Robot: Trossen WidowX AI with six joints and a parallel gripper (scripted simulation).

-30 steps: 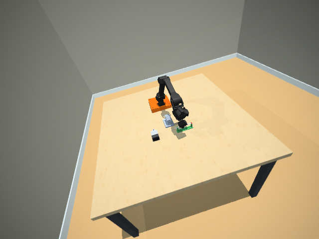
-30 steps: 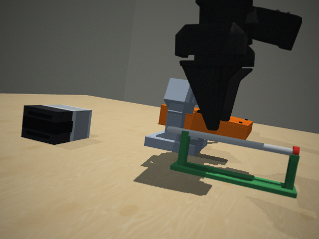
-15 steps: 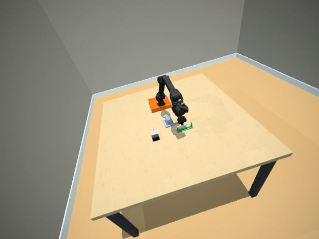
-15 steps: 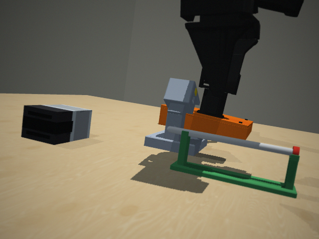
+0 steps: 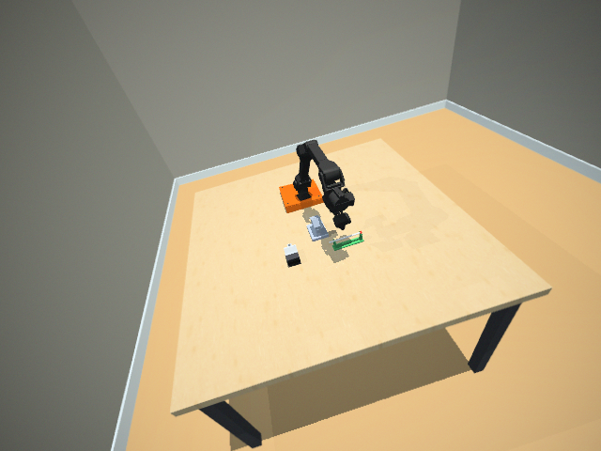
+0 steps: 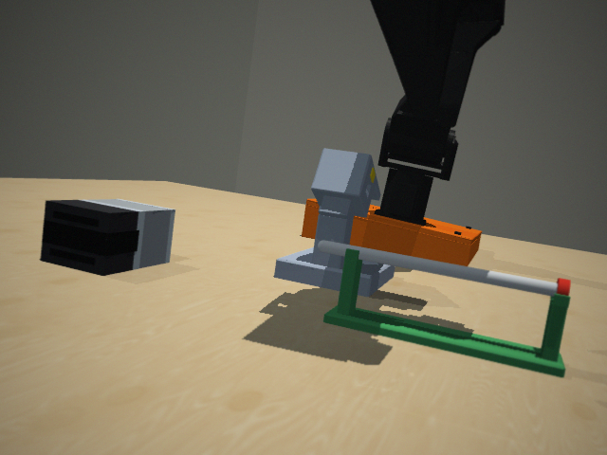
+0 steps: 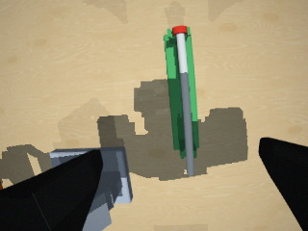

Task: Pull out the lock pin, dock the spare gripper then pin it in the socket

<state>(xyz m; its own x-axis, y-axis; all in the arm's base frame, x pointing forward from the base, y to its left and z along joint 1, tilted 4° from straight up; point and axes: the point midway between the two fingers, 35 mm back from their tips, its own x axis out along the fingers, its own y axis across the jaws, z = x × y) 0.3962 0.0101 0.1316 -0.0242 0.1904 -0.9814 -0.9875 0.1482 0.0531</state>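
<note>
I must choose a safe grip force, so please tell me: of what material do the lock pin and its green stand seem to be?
Lock pin: perhaps satin metal, from its smooth grey shaft; red end possibly plastic.
Green stand: probably matte plastic, evenly coloured; painted metal is possible.
</note>
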